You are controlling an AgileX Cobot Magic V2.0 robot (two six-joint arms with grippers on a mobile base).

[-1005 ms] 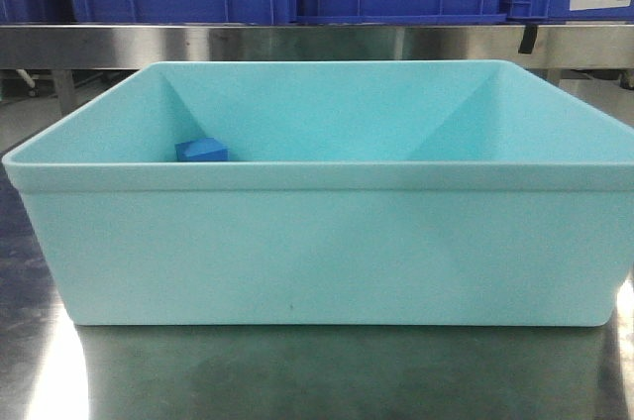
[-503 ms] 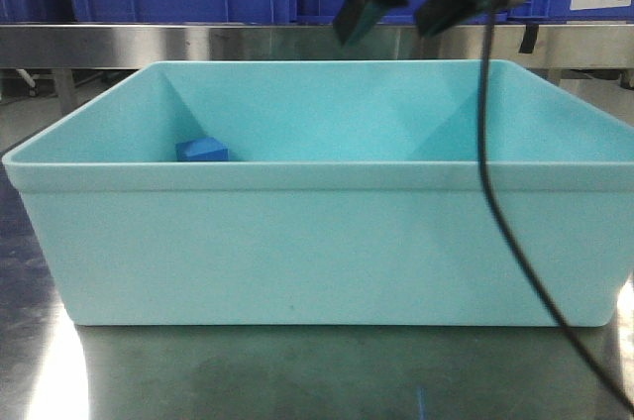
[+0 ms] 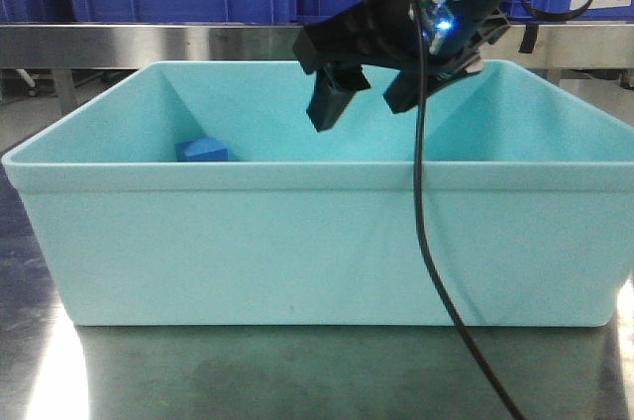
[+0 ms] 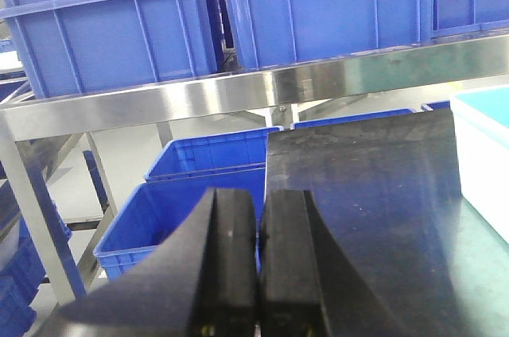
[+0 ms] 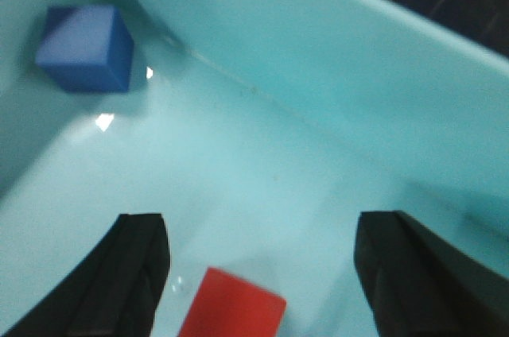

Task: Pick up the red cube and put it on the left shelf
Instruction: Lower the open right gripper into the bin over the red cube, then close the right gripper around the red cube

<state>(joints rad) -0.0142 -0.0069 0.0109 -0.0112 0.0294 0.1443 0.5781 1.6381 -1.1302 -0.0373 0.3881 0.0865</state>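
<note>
The red cube [image 5: 233, 305] lies on the floor of the pale teal tub [image 5: 318, 43], seen only in the right wrist view. It sits low between the spread fingers of my right gripper [image 5: 266, 230], which is open and not touching it. From the front, the right gripper [image 3: 365, 103] hangs inside the tub [image 3: 297, 177], whose front wall hides the red cube. My left gripper [image 4: 260, 202] is shut on nothing, beside the table, facing the left shelf [image 4: 238, 91] with its steel rail and blue crates [image 4: 119, 27].
A small blue cube [image 3: 202, 151] sits in the tub's far left corner, and shows as the blue cube [image 5: 86, 47] in the right wrist view. The right arm's black cable [image 3: 426, 242] drapes over the tub front. Blue crates [image 4: 199, 194] stand on the floor under the shelf.
The right arm was out of the front view two seconds ago. It has since come down from the top and lowered its open gripper into the tub.
</note>
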